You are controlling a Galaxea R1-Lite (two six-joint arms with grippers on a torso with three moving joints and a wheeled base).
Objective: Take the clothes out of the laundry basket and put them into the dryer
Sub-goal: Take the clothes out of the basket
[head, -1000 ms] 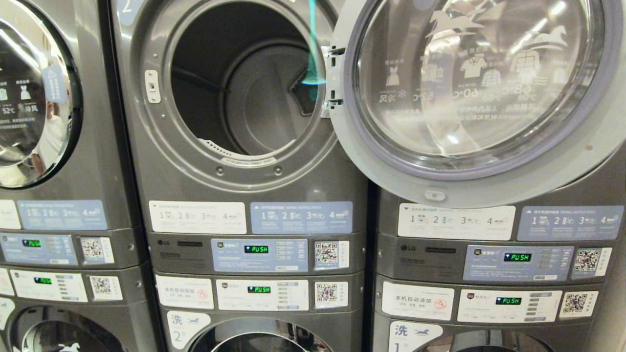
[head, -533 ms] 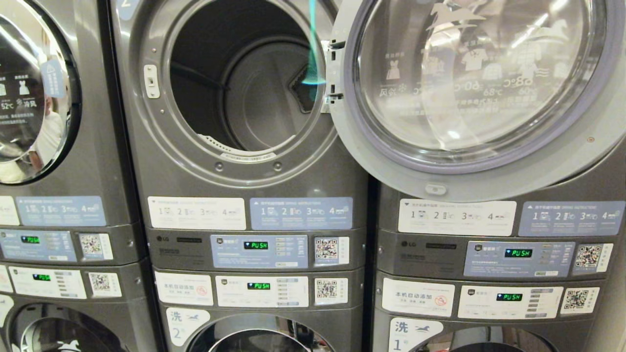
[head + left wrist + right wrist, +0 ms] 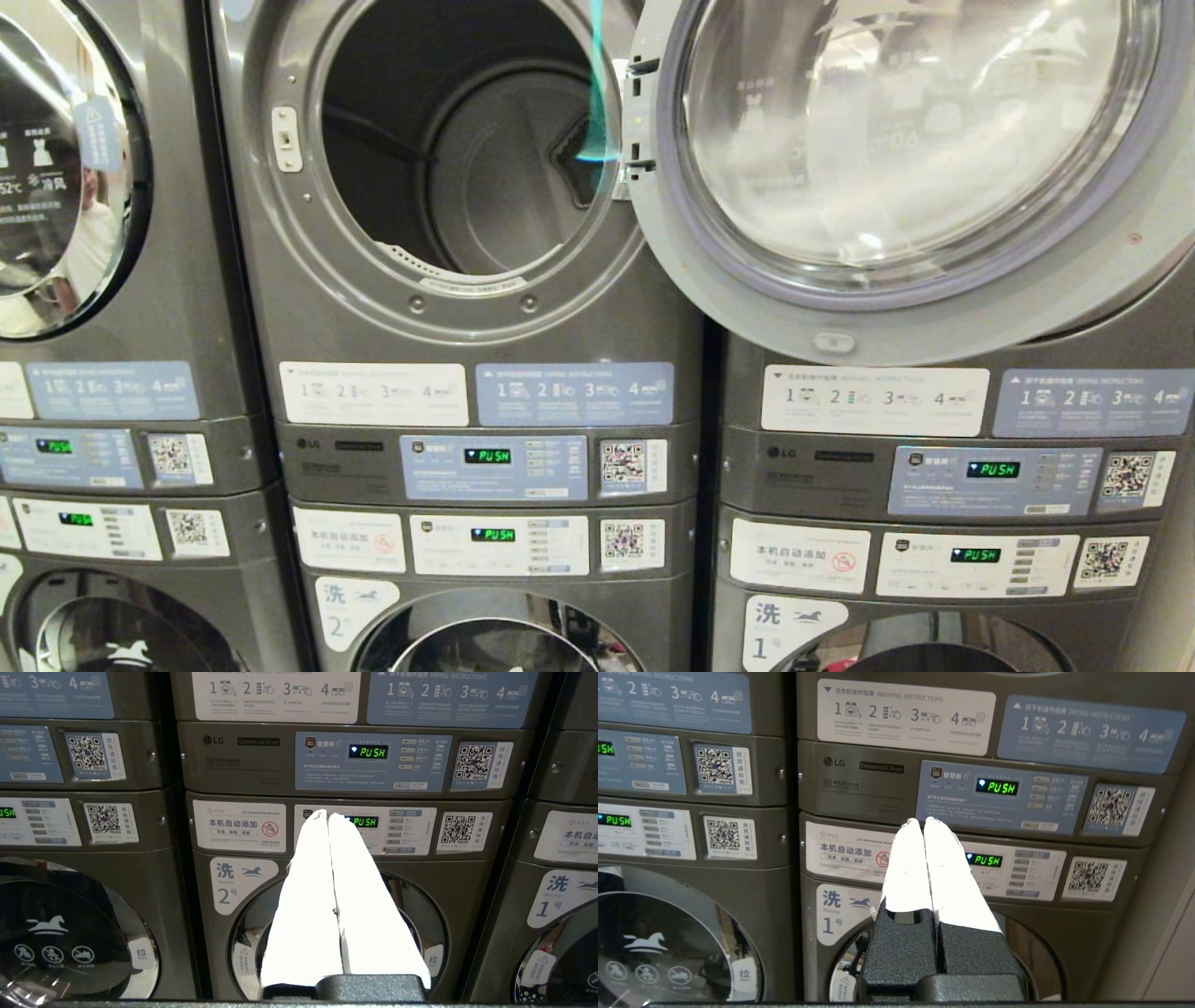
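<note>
you were facing a wall of stacked lg machines with the middle upper dryer [image 3: 467, 159] standing ready: its round door [image 3: 896, 168] was swung fully out to the right, covering the neighbouring unit, and the drum [image 3: 504, 177] looked bare of laundry. neither the laundry basket nor any clothes showed in any view, so you could not tell where they sat; my reading is that the step in hand was finding the basket, likely lower down or behind you.

the left gripper [image 3: 327, 814] had its white fingers pressed together, holding nothing, aimed at the control panel [image 3: 364, 828] of the washer marked 2. the right gripper [image 3: 923, 822] was likewise pinched closed and empty, pointing at the panel of the washer marked 1 [image 3: 990, 861].

to do this well, you needed to spread the fingers before reaching, and keep both arms clear of that door when lifting cloth toward the opening.
</note>
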